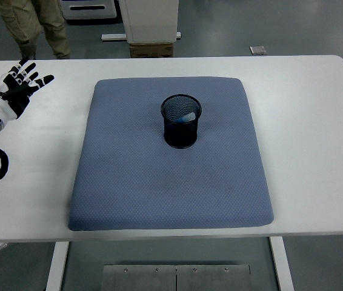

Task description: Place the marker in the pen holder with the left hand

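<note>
A white tabletop (308, 121) is being seen against a grey floor, with wide bare margins left around one blue-grey mat (170, 154). At the far left edge, one left hand (19, 88) is being held over the tabletop, fingers spread apart and nothing grasped; its arm is being cut off by the frame. A person's legs (33, 27) are being cropped at the top. On the mat, one black mesh pen holder (181, 120) is being shown upright, the marker (186, 116) lying inside it, only partly discernible through the mesh.
</note>
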Controlling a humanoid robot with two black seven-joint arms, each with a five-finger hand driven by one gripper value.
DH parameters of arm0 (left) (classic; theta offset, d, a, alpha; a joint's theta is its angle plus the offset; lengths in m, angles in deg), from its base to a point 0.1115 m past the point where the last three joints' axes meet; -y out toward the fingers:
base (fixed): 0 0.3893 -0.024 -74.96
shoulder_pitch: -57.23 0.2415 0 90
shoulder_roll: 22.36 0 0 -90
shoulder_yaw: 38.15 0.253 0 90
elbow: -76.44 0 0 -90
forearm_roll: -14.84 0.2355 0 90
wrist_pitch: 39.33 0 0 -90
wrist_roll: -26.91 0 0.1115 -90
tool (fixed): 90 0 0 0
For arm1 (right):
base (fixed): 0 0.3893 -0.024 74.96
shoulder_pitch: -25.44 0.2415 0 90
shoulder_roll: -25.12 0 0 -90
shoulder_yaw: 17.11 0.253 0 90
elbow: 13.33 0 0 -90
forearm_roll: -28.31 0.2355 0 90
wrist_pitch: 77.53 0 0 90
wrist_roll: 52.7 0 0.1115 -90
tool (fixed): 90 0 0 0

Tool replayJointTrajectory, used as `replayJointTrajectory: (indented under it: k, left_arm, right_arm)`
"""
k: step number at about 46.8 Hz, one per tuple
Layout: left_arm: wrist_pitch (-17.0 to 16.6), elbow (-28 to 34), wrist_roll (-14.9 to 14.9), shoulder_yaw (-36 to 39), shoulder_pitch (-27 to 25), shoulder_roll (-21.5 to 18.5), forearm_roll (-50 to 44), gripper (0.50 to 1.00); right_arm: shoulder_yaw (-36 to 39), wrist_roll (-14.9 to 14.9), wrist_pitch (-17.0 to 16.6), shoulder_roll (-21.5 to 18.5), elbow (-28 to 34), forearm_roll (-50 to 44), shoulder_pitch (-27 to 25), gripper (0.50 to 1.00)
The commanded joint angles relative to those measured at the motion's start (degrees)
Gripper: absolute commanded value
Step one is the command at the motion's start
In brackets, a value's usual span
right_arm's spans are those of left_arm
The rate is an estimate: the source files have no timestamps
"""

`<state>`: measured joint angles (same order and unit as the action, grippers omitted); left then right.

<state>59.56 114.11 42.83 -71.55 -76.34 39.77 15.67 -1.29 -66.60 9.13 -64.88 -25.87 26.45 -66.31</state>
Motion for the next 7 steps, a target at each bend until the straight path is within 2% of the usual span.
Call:
replayJointTrajectory:
  k: [1, 7]
  left_arm:
    - [0.1, -0.1, 0.0, 0.0, 0.8, -0.1, -1.0, 1.000]
    - [0.1, 0.0, 0.1, 0.0, 1.2, -0.1, -1.4, 1.000]
  right_arm:
    - [0.0, -0.1, 0.0, 0.0, 0.1, -0.1, 0.1, 1.000]
    - [0.3, -0.2, 0.0, 0.0, 0.1, 0.3, 0.4, 1.000]
